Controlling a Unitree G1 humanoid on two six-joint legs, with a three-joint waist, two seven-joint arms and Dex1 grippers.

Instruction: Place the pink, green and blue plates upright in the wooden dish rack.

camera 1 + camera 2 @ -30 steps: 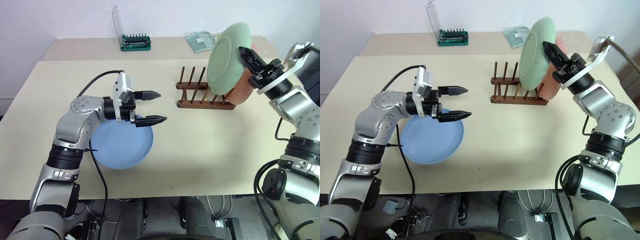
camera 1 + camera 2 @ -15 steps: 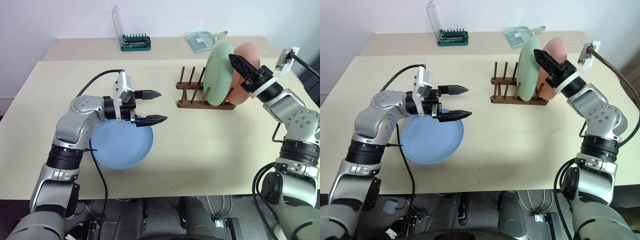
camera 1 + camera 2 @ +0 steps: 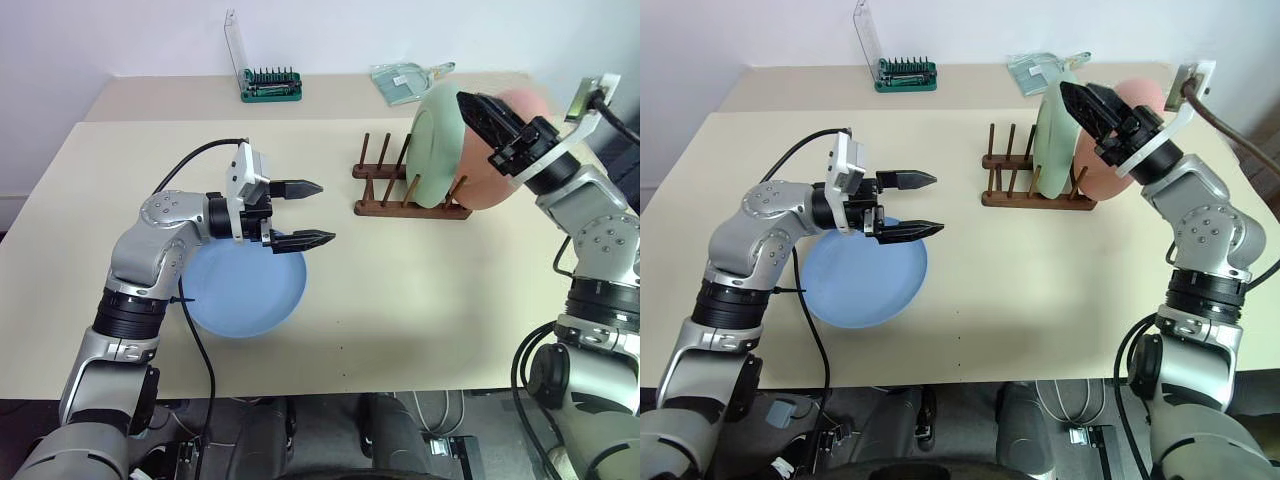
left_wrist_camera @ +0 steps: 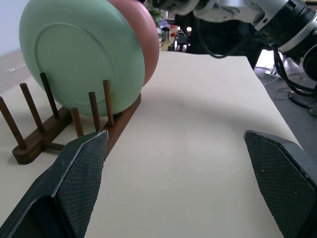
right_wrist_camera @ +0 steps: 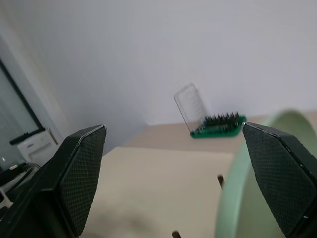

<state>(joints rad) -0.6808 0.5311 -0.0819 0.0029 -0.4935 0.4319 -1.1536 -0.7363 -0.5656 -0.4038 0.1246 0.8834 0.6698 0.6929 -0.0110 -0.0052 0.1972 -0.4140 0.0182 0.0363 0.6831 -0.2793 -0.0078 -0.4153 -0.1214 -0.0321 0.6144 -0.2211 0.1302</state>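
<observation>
Green plate (image 3: 437, 150) and pink plate (image 3: 500, 150) stand in the wooden dish rack (image 3: 410, 196) near your bench's far right corner | right gripper (image 3: 472, 103) released above them, could tip green | blue plate (image 3: 243, 290) lies flat near the front edge under the released left gripper (image 3: 308, 212).

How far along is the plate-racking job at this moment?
Done: the pink plate and the green plate stand upright in the wooden dish rack, green to the left of pink. In hand: nothing; the right gripper is open just above the green plate, and the left gripper is open over the blue plate. Left: the blue plate lies flat on the table, to be racked.
</observation>
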